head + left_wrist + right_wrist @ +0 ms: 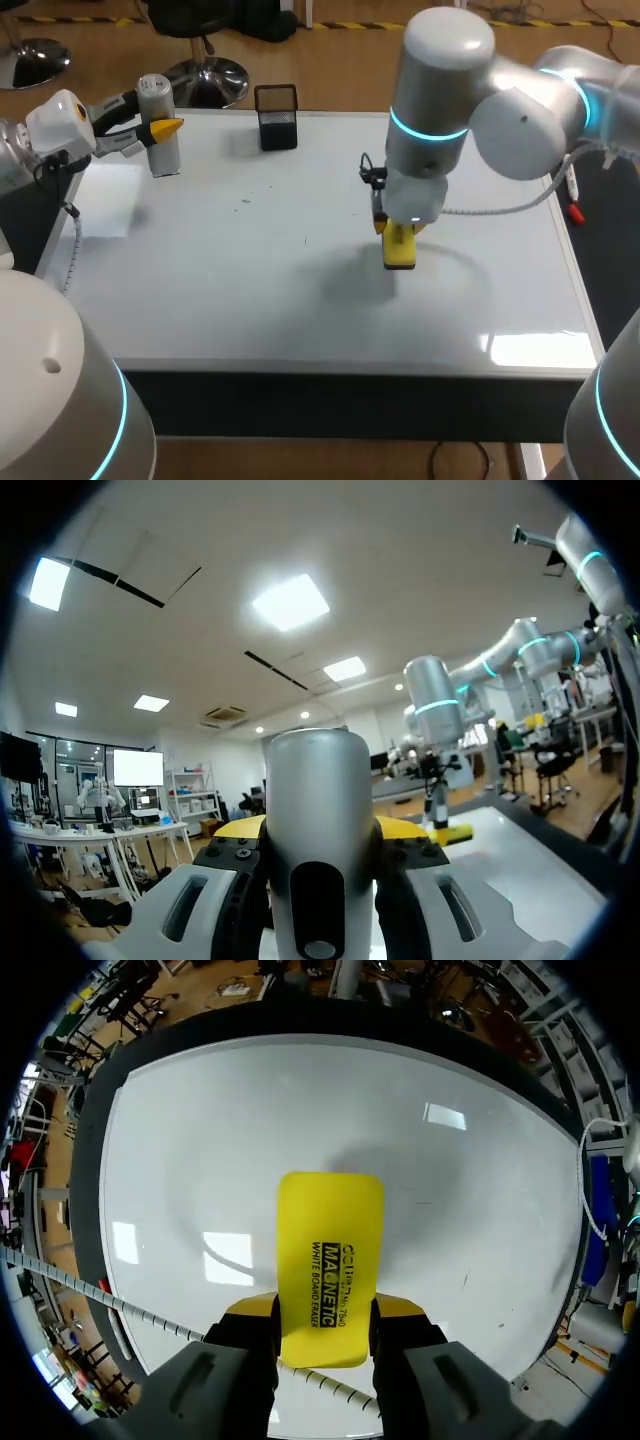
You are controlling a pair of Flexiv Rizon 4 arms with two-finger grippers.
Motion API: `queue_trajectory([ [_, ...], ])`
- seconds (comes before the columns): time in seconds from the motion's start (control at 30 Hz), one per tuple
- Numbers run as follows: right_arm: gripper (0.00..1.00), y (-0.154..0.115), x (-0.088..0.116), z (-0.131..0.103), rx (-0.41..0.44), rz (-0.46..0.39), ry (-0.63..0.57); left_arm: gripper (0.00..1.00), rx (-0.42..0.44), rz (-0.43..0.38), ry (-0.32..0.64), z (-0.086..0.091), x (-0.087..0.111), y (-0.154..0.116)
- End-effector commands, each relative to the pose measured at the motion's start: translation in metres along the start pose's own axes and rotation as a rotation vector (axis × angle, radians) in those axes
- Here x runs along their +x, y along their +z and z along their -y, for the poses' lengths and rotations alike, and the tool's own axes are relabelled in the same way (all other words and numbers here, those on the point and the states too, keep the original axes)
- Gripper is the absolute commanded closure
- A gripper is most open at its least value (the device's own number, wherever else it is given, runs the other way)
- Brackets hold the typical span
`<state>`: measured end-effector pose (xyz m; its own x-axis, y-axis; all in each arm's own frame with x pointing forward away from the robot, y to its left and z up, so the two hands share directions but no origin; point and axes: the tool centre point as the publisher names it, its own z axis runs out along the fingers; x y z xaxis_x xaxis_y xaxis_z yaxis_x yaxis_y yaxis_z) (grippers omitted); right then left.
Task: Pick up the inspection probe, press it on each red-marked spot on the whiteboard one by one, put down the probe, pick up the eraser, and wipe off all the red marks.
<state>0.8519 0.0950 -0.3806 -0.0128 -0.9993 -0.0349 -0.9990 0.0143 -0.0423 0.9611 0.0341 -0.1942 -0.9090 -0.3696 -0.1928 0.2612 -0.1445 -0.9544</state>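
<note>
The head view and its wrist view show the right gripper (325, 1312) pinching the yellow eraser (330, 1240); the left gripper (320, 832) pinches the grey probe (318, 780).

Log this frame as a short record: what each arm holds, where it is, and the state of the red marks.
left gripper: shut on the inspection probe, upright, at the whiteboard's far left corner
right gripper: shut on the yellow eraser, face down near the board's middle
red marks: none visible on the board, only a few dark specks
other: black mesh holder at the far edge
stage: likely wiping, since the eraser is in hand; probe not yet put down
</note>
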Motion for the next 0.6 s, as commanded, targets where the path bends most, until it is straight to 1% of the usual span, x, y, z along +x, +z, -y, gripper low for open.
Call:
queue_trajectory([
  [0.03, 1.00, -0.007, 0.010, 0.004, 0.008, -0.003, -0.001, 1.00, 0.000, 0.003, 0.003, 0.001, 0.001, 0.000],
  [0.2, 1.00, -0.006, 0.022, 0.029, 0.013, -0.006, 0.004, 1.00, 0.000, 0.003, 0.003, 0.001, 0.001, 0.000],
  [0.23, 1.00, -0.005, 0.025, 0.036, 0.023, -0.032, 0.003, 1.00, 0.000, 0.003, 0.003, 0.001, 0.001, 0.000],
  [0.27, 1.00, -0.005, 0.028, 0.044, 0.027, -0.041, 0.002, 1.00, 0.000, 0.003, 0.003, 0.001, 0.001, 0.000],
  [0.3, 1.00, -0.006, 0.032, 0.053, 0.023, -0.032, 0.006, 1.00, 0.000, 0.003, 0.003, 0.001, 0.001, 0.000],
  [0.33, 1.00, -0.006, 0.034, 0.062, 0.034, -0.070, 0.006, 1.00, 0.000, 0.003, 0.003, 0.001, 0.001, 0.000],
  [0.4, 1.00, -0.006, 0.038, 0.080, 0.035, -0.072, 0.005, 1.00, 0.000, 0.003, 0.003, 0.001, 0.001, 0.000],
  [0.43, 1.00, -0.006, 0.040, 0.090, 0.042, -0.093, 0.007, 1.00, 0.000, 0.003, 0.003, 0.001, 0.001, 0.000],
  [0.47, 1.00, -0.006, 0.041, 0.099, 0.043, -0.096, 0.004, 1.00, 0.000, 0.003, 0.003, 0.001, 0.001, 0.000],
  [0.5, 1.00, -0.007, 0.042, 0.109, 0.036, -0.074, 0.010, 1.00, 0.000, 0.003, 0.003, 0.001, 0.001, 0.000],
  [0.57, 1.00, -0.007, 0.043, 0.127, 0.043, -0.096, 0.009, 1.00, 0.000, 0.003, 0.003, 0.001, 0.001, 0.000],
  [0.6, 1.00, -0.008, 0.042, 0.135, 0.036, -0.070, 0.015, 1.00, 0.000, 0.003, 0.003, 0.001, 0.001, 0.000],
])
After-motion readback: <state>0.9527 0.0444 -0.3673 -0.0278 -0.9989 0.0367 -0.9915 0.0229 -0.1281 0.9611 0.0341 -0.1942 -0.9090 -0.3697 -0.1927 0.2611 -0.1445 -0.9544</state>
